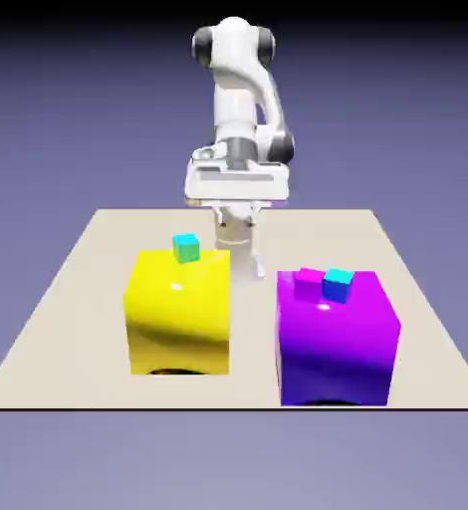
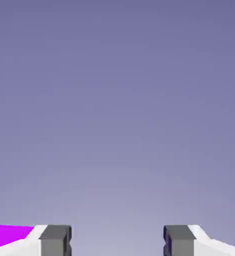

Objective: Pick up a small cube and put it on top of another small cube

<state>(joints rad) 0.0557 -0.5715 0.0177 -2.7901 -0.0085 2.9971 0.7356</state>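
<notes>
Exterior view shows the white arm (image 1: 240,100) standing tall at the far side of the desk (image 1: 89,261), bent over so its flat hand points down. The pincer (image 1: 240,257) hangs low behind the two big blocks, above the gap between them, and touches no cube. On the exterior view's left sits the big yellow block (image 1: 178,314). On its top back edge is a cyan cube with a thin green strip under it (image 1: 186,248); I cannot tell if that strip is the small lime cube. On the exterior view's right sits the big purple block (image 1: 336,339), with a tiny magenta cube (image 1: 307,283) and a tiny cyan cube (image 1: 339,284) side by side, touching. In the hand view the two grey fingertips (image 2: 55,239) are wide apart with nothing between them, and a bit of purple shows at the lower left corner.
</notes>
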